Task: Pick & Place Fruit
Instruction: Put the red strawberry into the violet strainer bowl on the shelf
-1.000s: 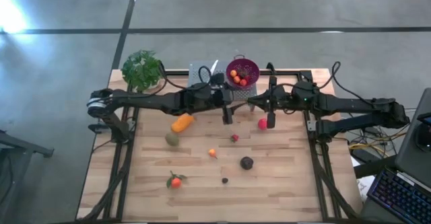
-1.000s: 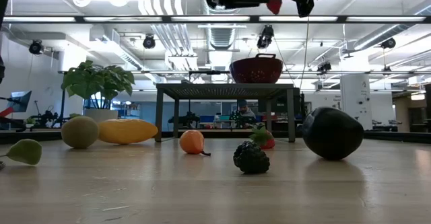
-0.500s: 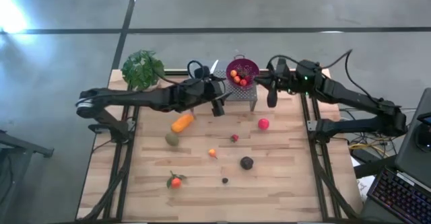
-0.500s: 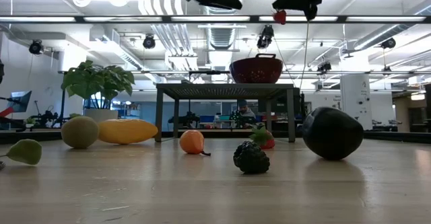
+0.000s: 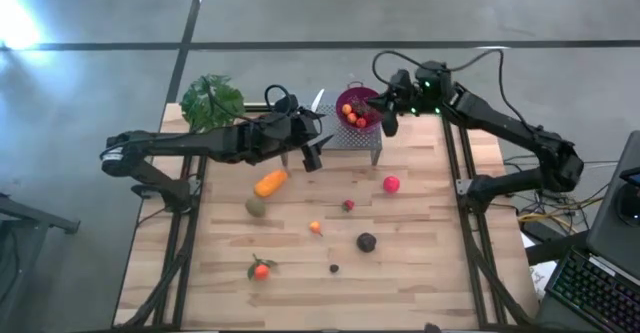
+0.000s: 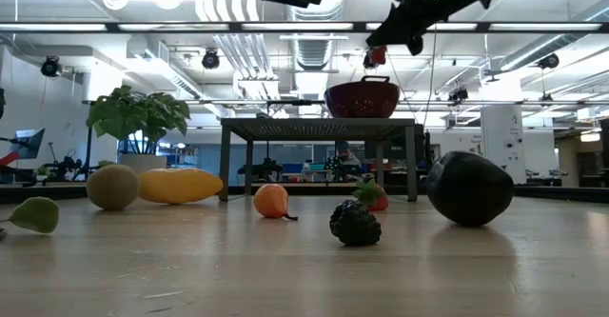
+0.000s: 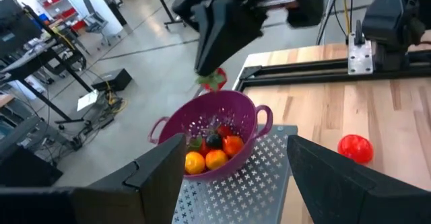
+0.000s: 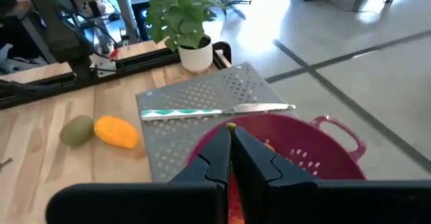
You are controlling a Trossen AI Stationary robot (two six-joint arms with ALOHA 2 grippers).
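Both arms have drawn back toward the far edge of the counter (image 5: 420,283) since a second ago. The right hand (image 5: 386,125) has travelled from above the red ball (image 5: 391,184) to the rim of the purple bowl (image 5: 372,101). It is closed on a small red fruit with a green top (image 7: 214,80), which hangs just above the bowl. The bowl sits on a perforated grey stand (image 5: 350,138) at the far edge and holds several small orange and red pieces (image 7: 214,152) and a dark one.

The left hand (image 5: 310,157) has pulled away toward the left and hovers over the counter near the stand. Its fingers (image 7: 161,177) are spread apart and hold nothing.

The other fruit lies on the counter. An elongated orange one (image 5: 270,183) touches an olive-green one (image 5: 256,207) left of the middle. A tiny orange piece (image 5: 315,227) and a small red piece (image 5: 348,206) lie near the centre. A dark purple ball (image 5: 367,241) and a tiny dark piece (image 5: 334,268) lie nearer the front edge. An orange fruit with leaves (image 5: 261,269) lies front left. A leafy plant (image 5: 212,101) stands at the far left corner.
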